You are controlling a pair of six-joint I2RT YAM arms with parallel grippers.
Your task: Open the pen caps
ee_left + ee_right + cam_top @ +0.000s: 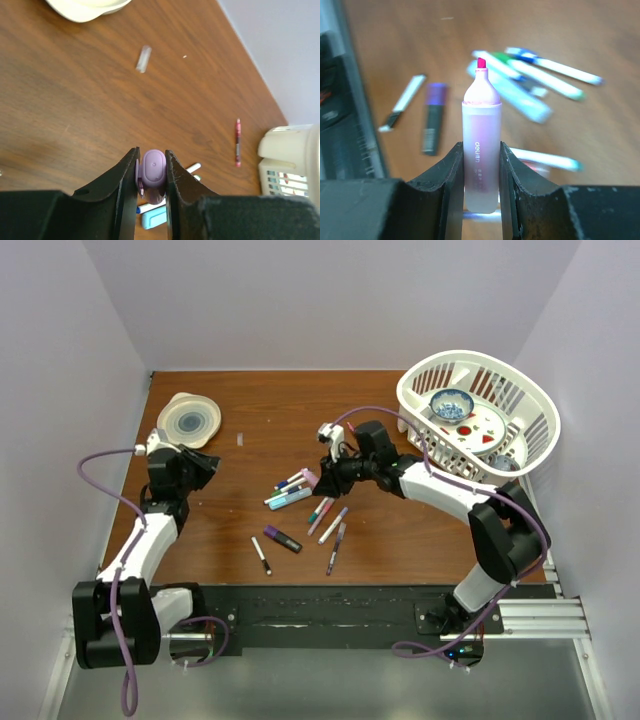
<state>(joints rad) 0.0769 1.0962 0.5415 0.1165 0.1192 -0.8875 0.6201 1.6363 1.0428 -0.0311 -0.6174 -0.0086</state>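
My right gripper (481, 145) is shut on a pink highlighter (481, 165), held upright with its cap off and its pink tip bare. In the top view this gripper (318, 480) sits just above the scattered pens (292, 496) at mid-table. My left gripper (151, 151) is shut on a pink-purple pen cap (153, 172). In the top view it (203, 466) hovers at the table's left, well apart from the highlighter. A teal highlighter (512, 95), a black-and-purple highlighter (434, 117) and slim white pens (402, 102) lie on the table, caps on.
A white basket (530, 405) with a bowl and a plate stands at the back right. A round cream lid (190, 420) lies at the back left. A small clear cap (143, 58) and a red pen (238, 142) lie loose on the wood.
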